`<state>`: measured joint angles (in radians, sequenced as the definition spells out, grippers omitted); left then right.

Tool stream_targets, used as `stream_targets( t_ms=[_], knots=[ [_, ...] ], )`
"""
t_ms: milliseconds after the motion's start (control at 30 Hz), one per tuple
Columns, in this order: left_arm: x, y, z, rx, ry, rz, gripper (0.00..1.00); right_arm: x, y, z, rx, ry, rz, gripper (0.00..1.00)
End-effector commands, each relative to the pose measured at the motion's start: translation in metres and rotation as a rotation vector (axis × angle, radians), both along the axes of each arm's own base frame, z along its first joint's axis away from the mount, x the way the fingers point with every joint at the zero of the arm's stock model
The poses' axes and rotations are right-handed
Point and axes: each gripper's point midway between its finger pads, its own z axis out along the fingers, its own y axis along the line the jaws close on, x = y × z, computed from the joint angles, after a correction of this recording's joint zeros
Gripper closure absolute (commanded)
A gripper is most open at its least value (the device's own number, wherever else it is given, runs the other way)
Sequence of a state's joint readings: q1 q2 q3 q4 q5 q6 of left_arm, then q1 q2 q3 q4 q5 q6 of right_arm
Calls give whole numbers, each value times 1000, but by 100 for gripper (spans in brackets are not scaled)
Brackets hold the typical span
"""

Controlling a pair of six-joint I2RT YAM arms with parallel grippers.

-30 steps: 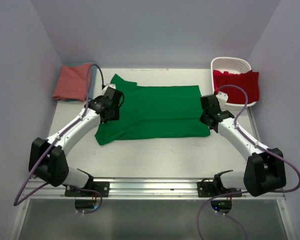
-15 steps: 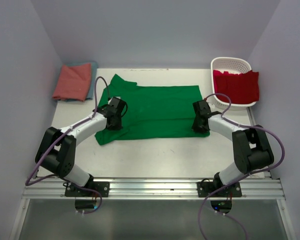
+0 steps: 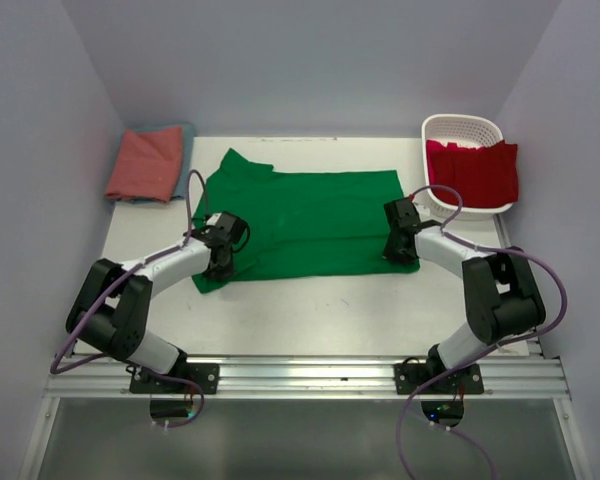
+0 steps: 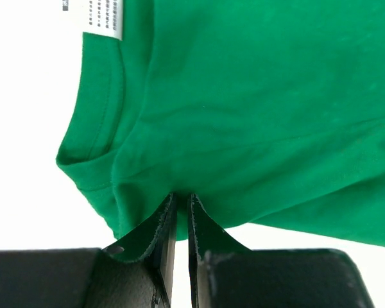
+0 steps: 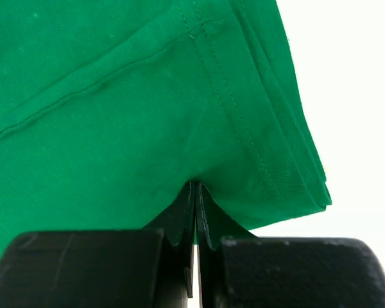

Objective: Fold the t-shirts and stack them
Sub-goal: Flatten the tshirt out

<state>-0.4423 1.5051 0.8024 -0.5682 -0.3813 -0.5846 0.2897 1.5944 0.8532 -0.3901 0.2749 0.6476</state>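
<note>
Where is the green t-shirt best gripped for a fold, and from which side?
At its near edge, close to each end, coming low from the near side. The green t-shirt lies flat, its long near edge free on the table; only the right arm's jaws pinch it there.

I count four t-shirts: green t-shirt [image 3: 310, 215], red t-shirt [image 3: 475, 172], pink t-shirt [image 3: 145, 163], teal t-shirt [image 3: 188, 140]. One basket [image 3: 460, 125]. Two grippers: my left gripper [image 3: 220, 264], right gripper [image 3: 395, 246].
</note>
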Motion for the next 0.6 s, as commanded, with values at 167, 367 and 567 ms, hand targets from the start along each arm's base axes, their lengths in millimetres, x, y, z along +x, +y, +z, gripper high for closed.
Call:
stream_targets(
  t_ms=[167,367,567],
  knots=[
    [8,25,-16,123,32,109,85,-19,-27,-22,-141,116,-62,100],
    [20,38,-18,139,29,155,87,-29,-35,-28,-173,158,-83,100],
    [42,49,3,154,-8,181,87,-33,-38,-27,-175,195,-79,100]
  ],
)
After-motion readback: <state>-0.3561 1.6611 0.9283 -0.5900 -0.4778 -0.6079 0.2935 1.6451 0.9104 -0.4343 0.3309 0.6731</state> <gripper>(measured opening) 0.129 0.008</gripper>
